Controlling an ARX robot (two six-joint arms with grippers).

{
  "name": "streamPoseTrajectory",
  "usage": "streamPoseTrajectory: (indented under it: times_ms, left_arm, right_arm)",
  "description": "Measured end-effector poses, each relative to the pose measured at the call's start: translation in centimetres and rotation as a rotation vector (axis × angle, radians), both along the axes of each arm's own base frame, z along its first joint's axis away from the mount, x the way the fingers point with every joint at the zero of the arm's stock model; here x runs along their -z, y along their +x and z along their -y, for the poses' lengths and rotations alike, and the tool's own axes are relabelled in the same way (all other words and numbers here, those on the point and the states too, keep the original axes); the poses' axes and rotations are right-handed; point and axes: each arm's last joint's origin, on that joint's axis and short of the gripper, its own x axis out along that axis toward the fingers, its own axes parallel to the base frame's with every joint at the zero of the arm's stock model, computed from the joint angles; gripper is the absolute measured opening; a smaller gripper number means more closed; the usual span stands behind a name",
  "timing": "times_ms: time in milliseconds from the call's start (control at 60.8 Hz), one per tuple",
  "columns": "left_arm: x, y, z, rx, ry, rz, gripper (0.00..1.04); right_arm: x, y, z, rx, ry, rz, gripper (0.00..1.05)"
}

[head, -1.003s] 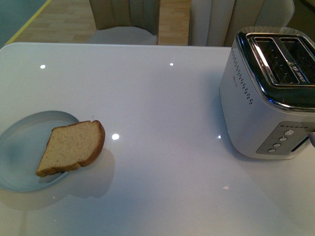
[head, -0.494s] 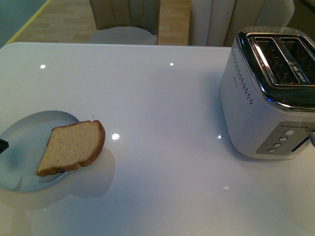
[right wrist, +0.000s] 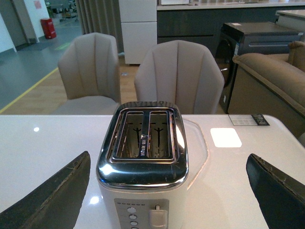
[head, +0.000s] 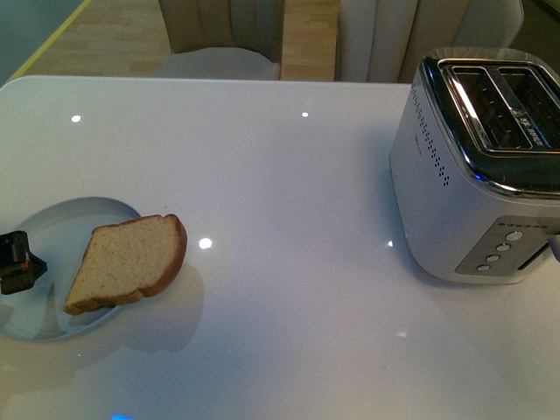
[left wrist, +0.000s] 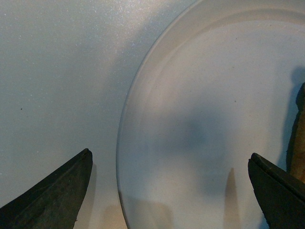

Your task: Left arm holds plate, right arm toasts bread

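Observation:
A pale blue-grey plate [head: 52, 229] lies at the table's front left. A slice of brown bread [head: 129, 262] rests on its right side, rounded end hanging over the rim. The black tip of my left gripper [head: 17, 261] is over the plate's left edge, open. In the left wrist view my left gripper [left wrist: 170, 164] straddles the plate's rim [left wrist: 125, 119], and the bread's crust [left wrist: 298, 138] shows at the edge. My right gripper [right wrist: 167, 164] is open and empty, facing the toaster [right wrist: 143, 183]; it is out of the front view.
The white and chrome two-slot toaster [head: 477, 166] stands at the right of the white table [head: 289, 192], slots empty, lever and buttons facing me. Beige chairs [right wrist: 178, 76] stand behind the table's far edge.
My left gripper tip has come into the front view from the left edge and moved right over the plate's left rim. The bread and toaster have not moved.

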Motion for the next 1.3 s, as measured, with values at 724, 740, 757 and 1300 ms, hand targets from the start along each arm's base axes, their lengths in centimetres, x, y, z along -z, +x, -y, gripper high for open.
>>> streamPoseTrajectory:
  times_ms: [724, 740, 757, 1300]
  left_arm:
    - [0.1, 0.2, -0.3, -0.089, -0.100, -0.087, 0.03]
    - [0.0, 0.2, -0.3, -0.098, -0.111, -0.090, 0.03]
    - [0.0, 0.2, -0.4, -0.100, -0.114, -0.091, 0.03]
    - [-8.5, 0.3, -2.1, -0.259, -0.306, 0.030, 0.03]
  right_arm:
    - [0.0, 0.0, 0.0, 0.000, 0.000, 0.000, 0.96]
    - [0.0, 0.0, 0.0, 0.000, 0.000, 0.000, 0.96]
    - [0.0, 0.0, 0.0, 0.000, 0.000, 0.000, 0.96]
    - [0.0, 0.0, 0.0, 0.000, 0.000, 0.000, 0.96]
